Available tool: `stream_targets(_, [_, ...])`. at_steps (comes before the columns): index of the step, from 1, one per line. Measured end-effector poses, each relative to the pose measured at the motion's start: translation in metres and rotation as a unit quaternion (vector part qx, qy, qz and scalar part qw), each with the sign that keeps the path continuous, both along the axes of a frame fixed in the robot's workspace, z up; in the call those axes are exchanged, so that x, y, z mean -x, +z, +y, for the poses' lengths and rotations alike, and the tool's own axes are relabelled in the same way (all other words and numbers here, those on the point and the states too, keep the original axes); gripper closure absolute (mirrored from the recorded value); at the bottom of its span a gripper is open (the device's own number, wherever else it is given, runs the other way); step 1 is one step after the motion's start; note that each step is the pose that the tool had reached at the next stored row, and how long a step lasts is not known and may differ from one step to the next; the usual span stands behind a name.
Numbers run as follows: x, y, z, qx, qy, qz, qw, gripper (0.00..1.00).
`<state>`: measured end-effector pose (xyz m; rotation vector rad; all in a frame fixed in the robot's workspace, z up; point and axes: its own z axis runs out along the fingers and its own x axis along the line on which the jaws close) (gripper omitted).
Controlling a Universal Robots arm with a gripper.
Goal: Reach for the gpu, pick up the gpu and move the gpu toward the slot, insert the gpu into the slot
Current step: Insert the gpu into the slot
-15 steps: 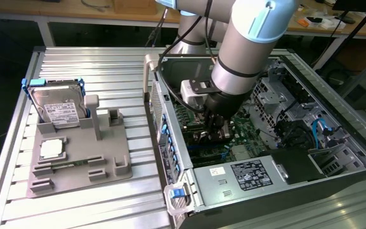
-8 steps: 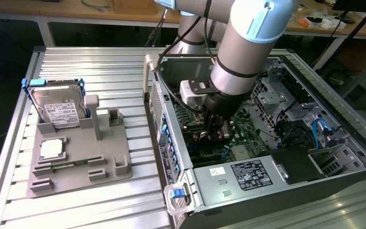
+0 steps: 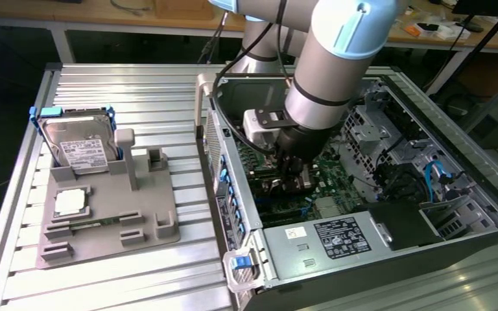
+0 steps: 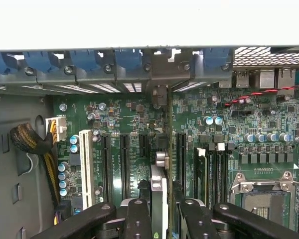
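Gripper grasps the gpu edge-on above the motherboard. Any tilt risks missing the slot; forcing could jam.

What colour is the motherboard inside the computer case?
Green; the motherboard shows best in the wrist view.

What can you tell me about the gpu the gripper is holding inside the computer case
The gpu appears edge-on in the wrist view: a thin, silvery-grey card standing upright between the black fingers of the gripper, which is shut on it. It sits over the green motherboard, among the long expansion connectors, inside the open computer case. Whether it is fully seated cannot be told.
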<state>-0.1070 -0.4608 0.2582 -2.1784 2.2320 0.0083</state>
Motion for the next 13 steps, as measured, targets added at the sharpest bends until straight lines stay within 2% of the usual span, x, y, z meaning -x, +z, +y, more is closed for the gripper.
stream_targets(13, [0.0006,-0.0017,0.0001,0.0,0.0,0.0,1.0,0.73])
